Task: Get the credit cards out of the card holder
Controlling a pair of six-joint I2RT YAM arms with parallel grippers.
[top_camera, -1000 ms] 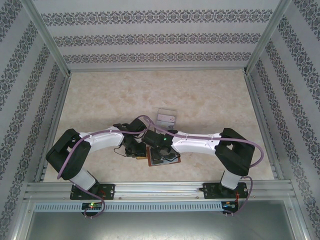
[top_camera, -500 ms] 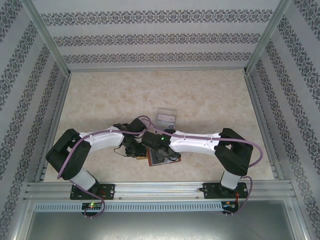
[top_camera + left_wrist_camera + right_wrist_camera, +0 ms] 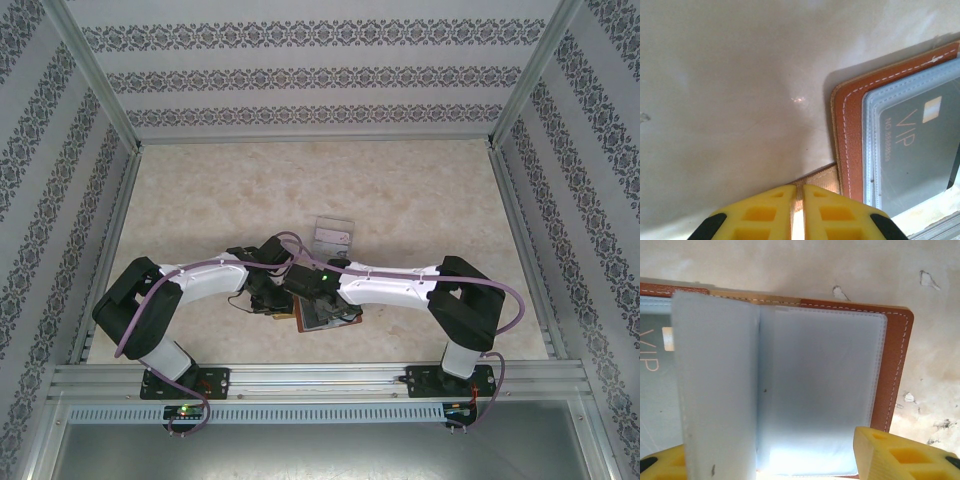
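The reddish-brown card holder [image 3: 338, 319] lies open on the table between the two arms. My left gripper [image 3: 797, 188] is slightly open at the holder's tan side tab [image 3: 821, 178], next to the brown cover [image 3: 849, 130]. A grey credit card [image 3: 912, 145] marked VIP sits inside a clear sleeve. My right gripper [image 3: 767, 442] is open, one yellow finger [image 3: 900, 455] at the right and the other low at the left. A pale blue sleeve page [image 3: 715, 380] stands up between them over an empty-looking sleeve [image 3: 820, 390]. The VIP card [image 3: 652, 360] shows at the far left.
A clear plastic tray [image 3: 334, 235] stands just beyond the grippers. Aluminium frame rails [image 3: 300, 380] run along the near edge, and patterned walls [image 3: 320, 75] close the back and sides. Open tabletop [image 3: 300, 180] stretches behind the tray.
The right gripper's jaws have spread a little wider and the right arm has crept slightly left. The left arm and the holder have stayed put.
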